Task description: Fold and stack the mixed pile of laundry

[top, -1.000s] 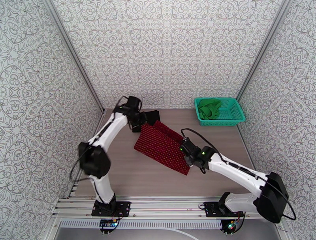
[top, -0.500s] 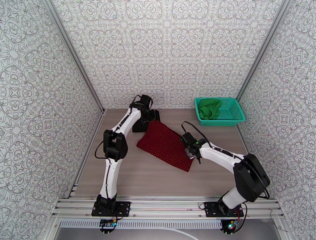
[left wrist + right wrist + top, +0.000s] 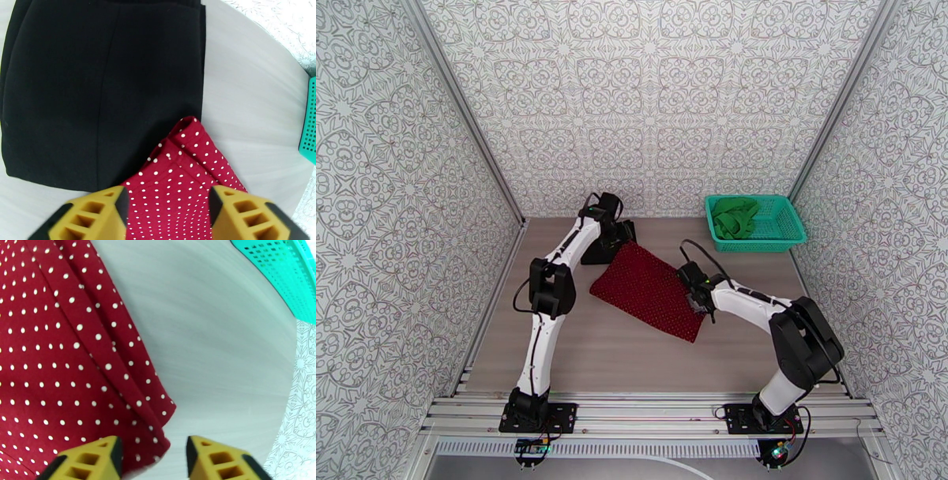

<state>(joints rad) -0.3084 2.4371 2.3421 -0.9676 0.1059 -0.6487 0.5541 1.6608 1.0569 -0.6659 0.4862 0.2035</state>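
The left hand point(image 3: 168, 213) stands open above the dark red garment point(image 3: 652, 290), whose corner meets the black garment point(image 3: 98, 90). The right hand point(image 3: 154, 455), also open, seems to hold nothing.

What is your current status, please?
Left end effector open, right end effector open. Red dotted garment flat, corner on black garment. Green garment in basket. Nothing blocking.
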